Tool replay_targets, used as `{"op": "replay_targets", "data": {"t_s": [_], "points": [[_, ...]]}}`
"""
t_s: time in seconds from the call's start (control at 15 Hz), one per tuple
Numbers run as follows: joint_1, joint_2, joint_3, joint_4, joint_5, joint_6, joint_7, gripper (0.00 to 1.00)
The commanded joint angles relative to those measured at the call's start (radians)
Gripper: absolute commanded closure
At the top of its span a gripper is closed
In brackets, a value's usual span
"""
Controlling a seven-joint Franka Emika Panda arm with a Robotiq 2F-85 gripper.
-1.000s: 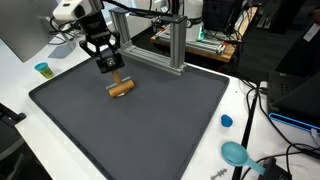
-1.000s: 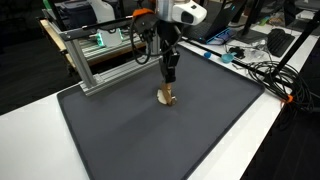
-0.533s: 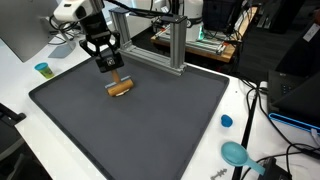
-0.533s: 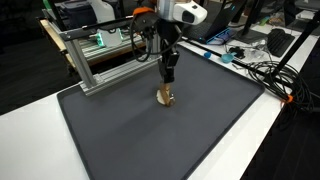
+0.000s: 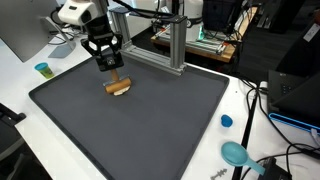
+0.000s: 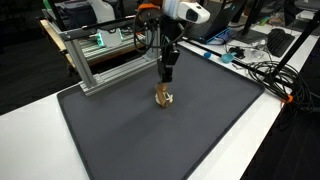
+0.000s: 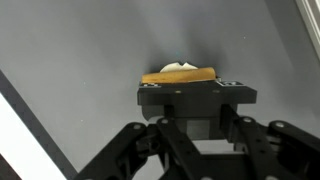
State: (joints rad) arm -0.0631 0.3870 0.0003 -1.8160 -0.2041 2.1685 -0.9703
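A small orange-brown object (image 5: 118, 87) rests on a pale piece of dough on the dark grey mat (image 5: 150, 130), and my gripper (image 5: 110, 70) is shut on its top. From the opposite side, the object (image 6: 165, 96) shows below the gripper (image 6: 168, 78), near the mat's (image 6: 150, 140) far middle. In the wrist view the orange object (image 7: 180, 76) lies across the tips of the gripper (image 7: 195, 90), with a white bit behind it.
An aluminium frame (image 5: 175, 45) stands at the mat's far edge and also shows in an exterior view (image 6: 100, 60). A blue cup (image 5: 42, 69) sits on the white table. A blue cap (image 5: 226, 121), a teal object (image 5: 235, 153) and cables (image 6: 270, 75) lie off the mat.
The gripper and the held object have turned slightly. The object lies a little flatter than before.
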Motion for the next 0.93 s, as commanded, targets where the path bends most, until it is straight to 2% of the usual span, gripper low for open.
{"op": "replay_targets", "data": {"t_s": [0.0, 0.4, 0.73, 0.87], "points": [[0.011, 0.036, -0.028, -0.054, -0.097, 0.021, 0.062, 0.78], [0.022, 0.05, -0.025, -0.058, -0.158, -0.007, 0.131, 0.78], [0.017, 0.089, -0.048, -0.049, -0.257, -0.044, 0.189, 0.78], [-0.002, 0.074, -0.05, -0.022, -0.241, -0.061, 0.196, 0.78]]}}
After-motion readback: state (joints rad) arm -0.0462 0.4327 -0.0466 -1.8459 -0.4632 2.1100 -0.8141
